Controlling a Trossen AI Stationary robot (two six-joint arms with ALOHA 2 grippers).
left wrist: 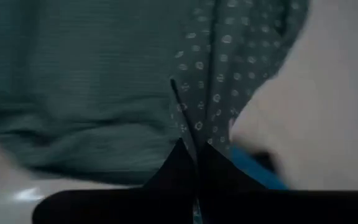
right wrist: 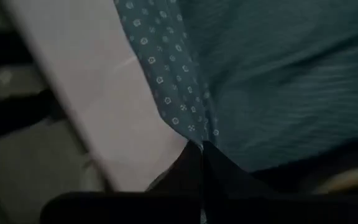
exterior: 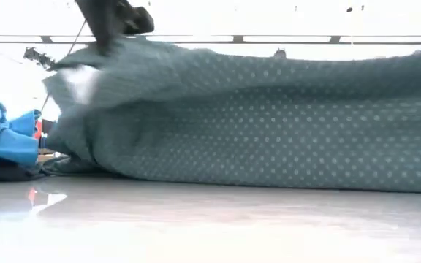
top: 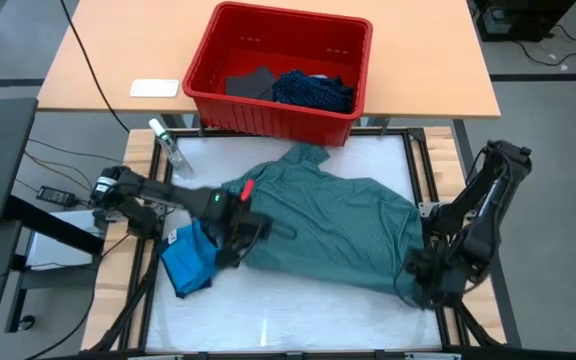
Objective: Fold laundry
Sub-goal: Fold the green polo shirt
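A grey-green shirt (top: 328,225) with a dotted inner side lies spread over the middle of the white table top (top: 298,320); in the low view the shirt (exterior: 269,124) rises in a hump off the surface. My left gripper (top: 240,228) is shut on its left side, seen also in the low view (exterior: 112,22). My right gripper (top: 415,268) is shut on its right edge. A bright blue small garment (top: 190,258) lies folded beside the left gripper. My left gripper pinches a dotted edge of the shirt (left wrist: 194,127) between its two shut fingers, coming from above and pointing down. The cloth there is raised off the table and drapes below the fingers; the shirt's lower part rests on the table. My right gripper pinches the shirt's right edge, where the dotted side shows (right wrist: 197,127), between its two shut fingers, from above and slightly slanted. The edge is lifted and the cloth runs away below the fingers toward the table.
A red bin (top: 218,95) stands on the wooden table behind, holding a dark piece (top: 250,83) and a navy dotted piece (top: 313,92). A clear bottle (top: 171,148) lies at the far left corner. Metal frame rails (top: 413,170) border the white top.
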